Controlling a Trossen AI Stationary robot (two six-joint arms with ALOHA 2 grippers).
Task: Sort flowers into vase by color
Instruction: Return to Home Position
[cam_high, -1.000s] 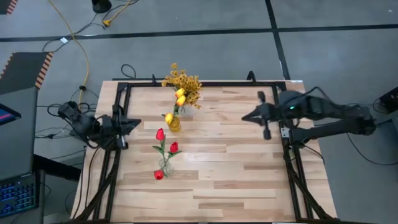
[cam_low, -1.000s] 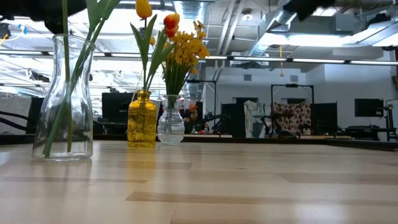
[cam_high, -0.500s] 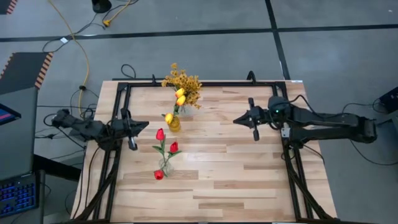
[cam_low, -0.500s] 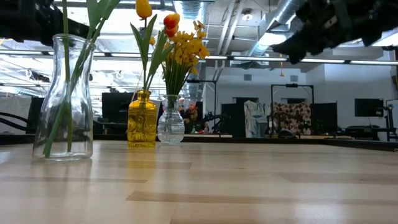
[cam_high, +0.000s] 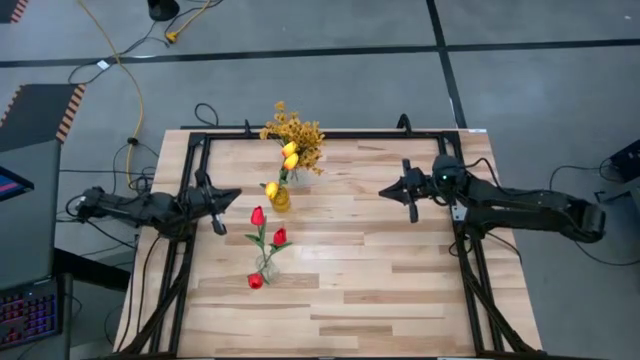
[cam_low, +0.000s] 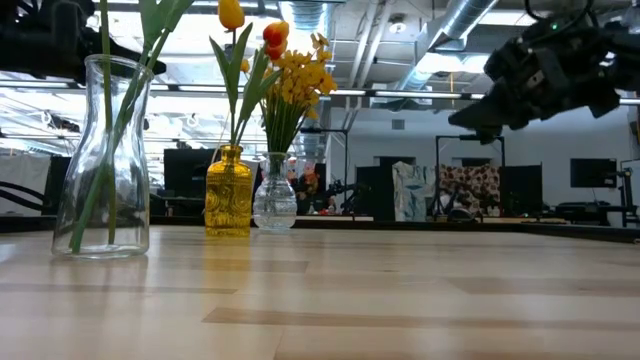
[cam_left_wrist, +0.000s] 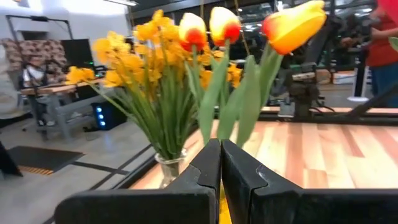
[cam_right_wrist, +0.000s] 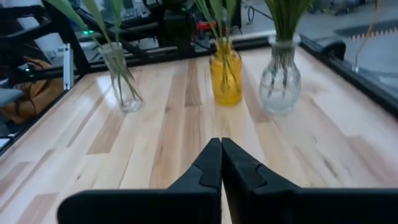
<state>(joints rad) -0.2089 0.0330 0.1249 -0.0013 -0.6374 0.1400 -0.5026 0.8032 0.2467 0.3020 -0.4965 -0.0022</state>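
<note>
Left claw (cam_left_wrist: 220, 144): clenched, empty; yellow vase (cam_high: 280, 198) holding yellow-orange tulips (cam_high: 290, 160) stands near, ahead of it. Right claw (cam_right_wrist: 221, 142): clenched, empty, above the desk (cam_high: 380, 270), well apart from that vase.

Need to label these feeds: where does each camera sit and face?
High: overhead, straight down on the wooden table; left arm and right arm show.
Low: table-top height, looking past the clear glass vase of red tulips; right arm above.
Left wrist: behind the shut left gripper, facing yellow-orange tulips.
Right wrist: behind the shut right gripper, facing the yellow glass vase.
Shared: low and right wrist show all three vases.
</note>
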